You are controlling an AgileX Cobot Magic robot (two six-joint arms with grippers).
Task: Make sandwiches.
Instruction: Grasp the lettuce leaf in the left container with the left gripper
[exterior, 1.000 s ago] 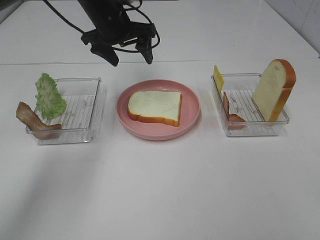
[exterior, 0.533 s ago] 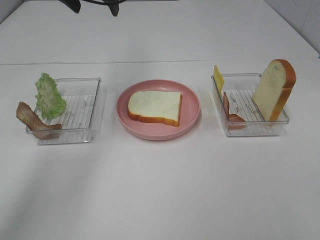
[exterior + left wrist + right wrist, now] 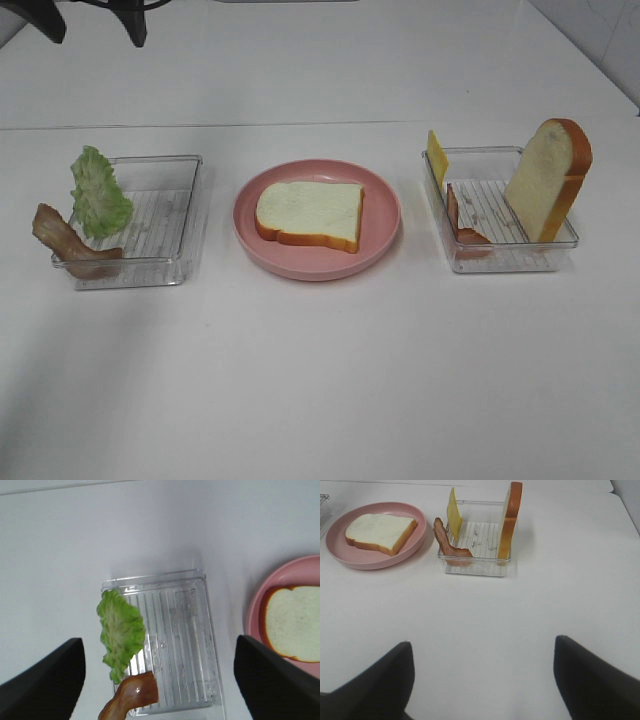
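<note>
You've got L claw (image 3: 96, 30) & R claw (image 3: 482, 655) both spread wide, empty; base bread slice (image 3: 308, 213) flat on pink plate (image 3: 385, 245), lettuce (image 3: 100, 192) propped on outer wall of left tray (image 3: 165, 225) by bacon (image 3: 70, 245), prob light, floppy, so pinch its upper edge gently.

A white table (image 3: 320, 380) carries three things in a row across its middle. A clear ribbed tray (image 3: 196, 215) stands toward the left edge, a pink round plate (image 3: 310, 268) in the centre and a second clear tray (image 3: 505, 260) toward the right edge, each well apart.
</note>
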